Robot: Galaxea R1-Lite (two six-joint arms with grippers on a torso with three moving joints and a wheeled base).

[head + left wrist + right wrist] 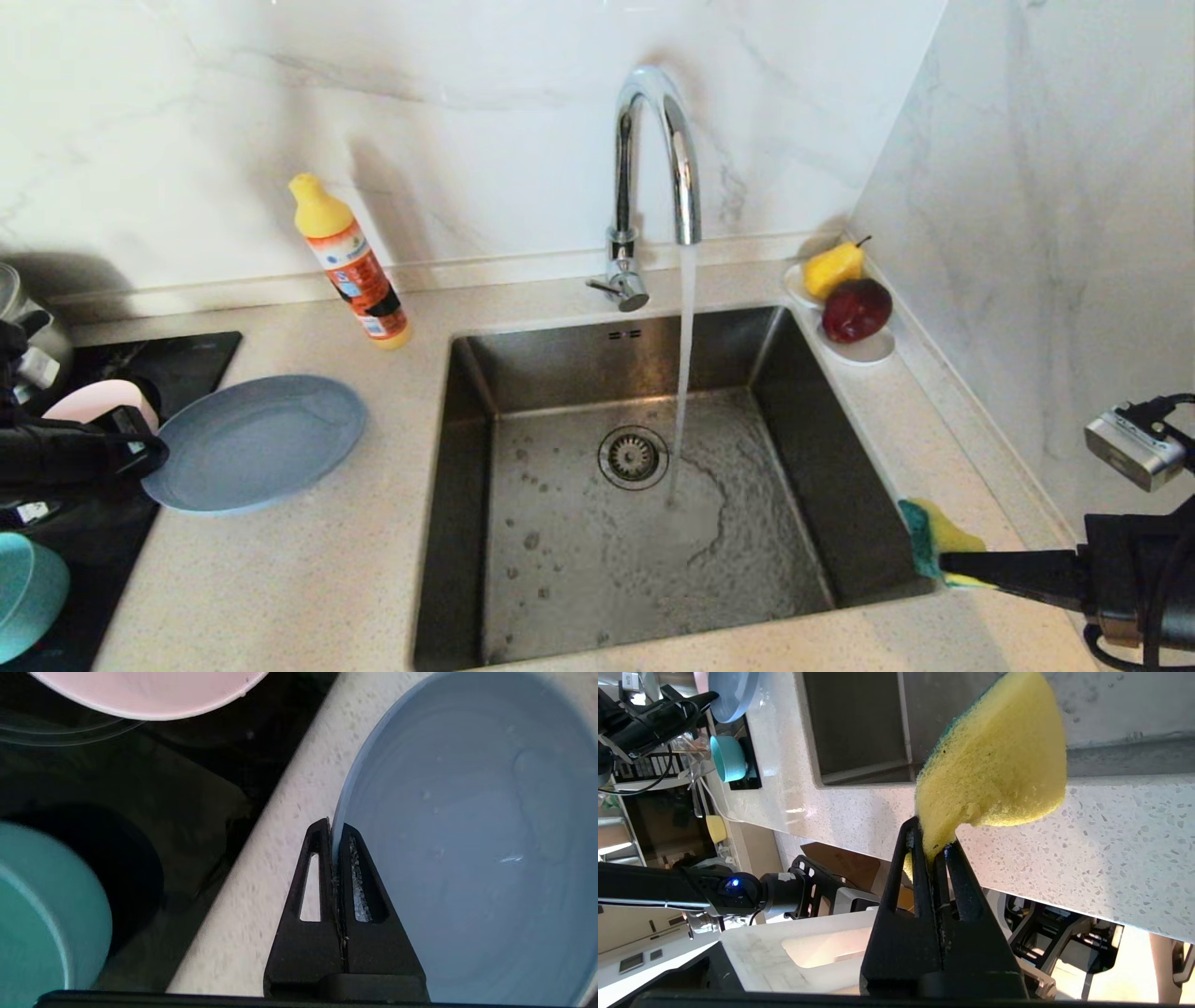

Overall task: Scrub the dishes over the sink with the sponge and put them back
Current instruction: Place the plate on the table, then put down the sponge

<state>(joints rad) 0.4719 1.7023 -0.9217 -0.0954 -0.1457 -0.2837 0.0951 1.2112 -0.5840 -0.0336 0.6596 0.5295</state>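
The grey-blue plate (257, 439) (467, 835) is held tilted over the counter left of the sink (822, 439). My left gripper (154, 453) (332, 828) is shut on its near-left rim. Behind that arm is the pink bowl (93, 401) (149, 690), and the teal bowl (28, 593) (37, 914) stands at the front left. My right gripper (943, 563) (931, 835) is shut on one end of the yellow-and-green sponge (938, 541) (999, 756), level, at the sink's front right rim. Water runs from the chrome tap (653, 140) beside the drain strainer (633, 456).
An orange detergent bottle (350, 266) leans behind the plate. A white oval dish (868, 350) with a yellow pear (831, 269) and a red fruit (856, 310) sits at the back right corner. A black hob (177, 364) lies under the bowls. Marble walls close the back and right.
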